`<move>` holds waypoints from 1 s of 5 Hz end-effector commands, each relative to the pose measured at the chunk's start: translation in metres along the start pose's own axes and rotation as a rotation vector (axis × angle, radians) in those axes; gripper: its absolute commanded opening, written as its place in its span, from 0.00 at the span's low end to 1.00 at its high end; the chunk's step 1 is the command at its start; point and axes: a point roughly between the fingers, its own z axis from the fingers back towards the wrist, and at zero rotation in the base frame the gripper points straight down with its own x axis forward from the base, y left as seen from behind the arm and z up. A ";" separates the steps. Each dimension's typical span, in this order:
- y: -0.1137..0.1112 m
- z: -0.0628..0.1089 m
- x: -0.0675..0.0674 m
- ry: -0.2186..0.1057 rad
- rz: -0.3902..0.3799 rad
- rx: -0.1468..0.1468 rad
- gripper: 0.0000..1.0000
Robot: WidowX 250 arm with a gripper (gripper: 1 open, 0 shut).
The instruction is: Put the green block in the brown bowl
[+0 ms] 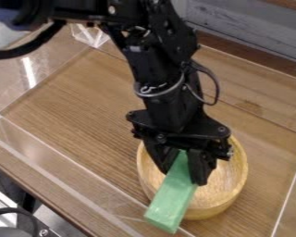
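Green block [172, 201]: clamped at upper end by closed fingers [184, 159], slanting down over near rim of brown bowl [232, 190], lower end outside; held tilted, likely for drop inside. Wood-grain worktop [77, 102] beneath.

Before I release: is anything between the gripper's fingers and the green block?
No. In the camera view the black gripper is shut directly on the long flat green block, which tilts over the near rim of the round light-brown wooden bowl.
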 end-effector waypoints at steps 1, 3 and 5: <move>0.000 0.003 0.007 -0.030 -0.006 -0.010 0.00; 0.002 -0.001 0.009 -0.032 -0.005 -0.015 0.00; 0.004 -0.004 0.010 -0.029 -0.002 -0.020 0.00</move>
